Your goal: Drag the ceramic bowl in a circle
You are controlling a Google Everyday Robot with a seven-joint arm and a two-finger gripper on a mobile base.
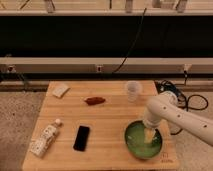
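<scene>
The ceramic bowl (140, 143) is wide, shallow and green with a darker rim. It sits on the wooden table (107, 117) at the front right, near the corner. My white arm comes in from the right and bends down into the bowl. My gripper (150, 135) reaches inside the bowl, right of its middle, and appears to rest on the bowl's inner surface.
A translucent plastic cup (132, 90) stands behind the bowl. A red-brown item (95, 100) lies mid-table, a black phone (81, 138) in front of it. A white bottle (45, 139) lies at the front left, a pale sponge (60, 90) at the back left. Cables (175, 95) trail at right.
</scene>
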